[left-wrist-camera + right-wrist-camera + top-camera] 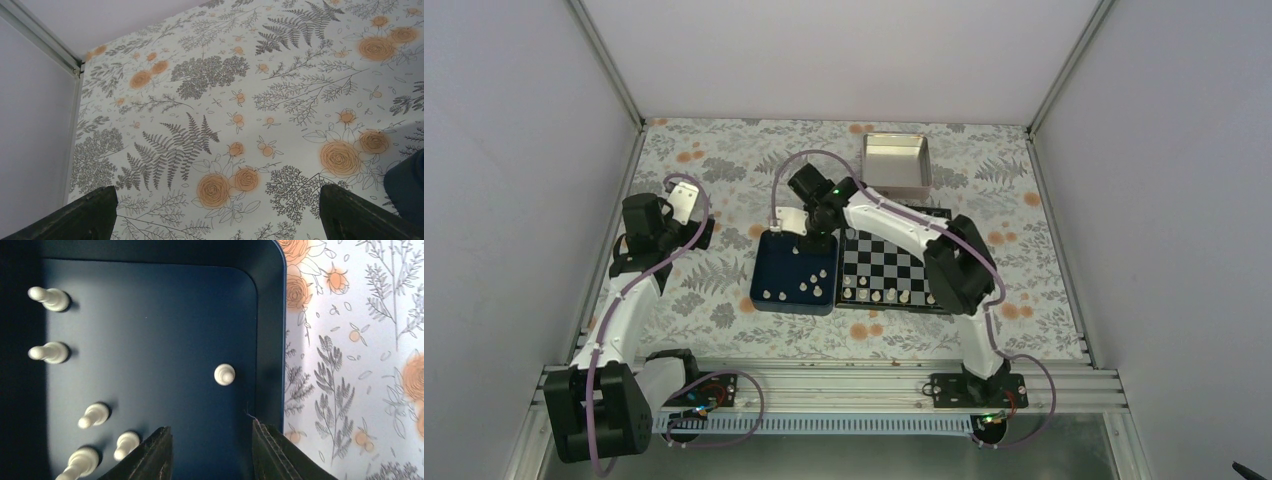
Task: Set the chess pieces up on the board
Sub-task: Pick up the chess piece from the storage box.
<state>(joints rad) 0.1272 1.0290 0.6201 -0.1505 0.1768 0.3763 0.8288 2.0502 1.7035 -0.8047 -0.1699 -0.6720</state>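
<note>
Cream plastic, apparently: chess pieces (224,375), tiny, rigid, very light; probably slick and quick to topple.
Location: seven stand loose in the dark blue tray (270,315); others occupy the near rows of the board (894,262), types too small to tell.
Right gripper (210,435): jaws apart above the tray, one lone piece just beyond its tips.
Left gripper (217,195): jaws wide apart over floral cloth (210,100), holding nothing.
Hold point: judged best on the body below the head, jaws straddling it, closing gently.

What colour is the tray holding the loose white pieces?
The tray is plain dark navy blue, no pattern. It shows best in the right wrist view.
</note>
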